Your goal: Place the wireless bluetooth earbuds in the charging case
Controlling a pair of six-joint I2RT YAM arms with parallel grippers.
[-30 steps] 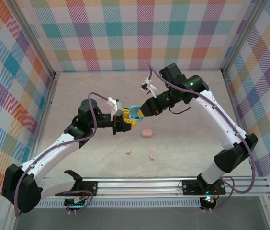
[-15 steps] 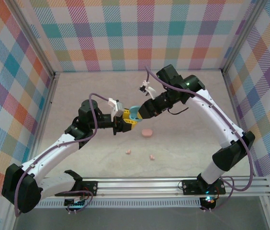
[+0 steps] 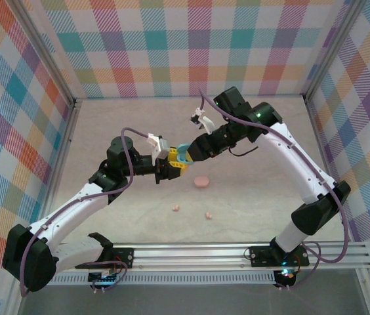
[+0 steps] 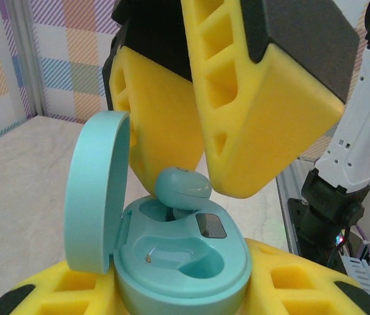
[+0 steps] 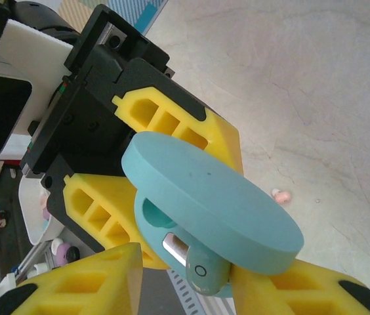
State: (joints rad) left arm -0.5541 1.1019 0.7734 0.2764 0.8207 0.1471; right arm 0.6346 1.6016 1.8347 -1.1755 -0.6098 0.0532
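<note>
The left gripper (image 3: 174,165) reaches in from the left of the blue charging case (image 4: 185,269) and holds it off the table (image 3: 250,190), its yellow fingers (image 4: 41,295) pressed against the base from both sides. The case is open, with its lid (image 4: 96,197) upright on the hinge at the left of the base in the left wrist view. A blue earbud (image 4: 182,186) sits in the rear well of the case, its rounded top proud of the rim. The right gripper (image 3: 190,154) comes at the case from the right. Its jaws stand a little apart on either side of that earbud, and the right wrist view shows a dark gap between one finger and the bud. On the table, nearer the arm bases than the case, lie a pink earbud (image 3: 176,208), the closed pink case (image 3: 201,181) just right of it and closer to the blue case, and a second pink earbud (image 3: 207,214).
</note>
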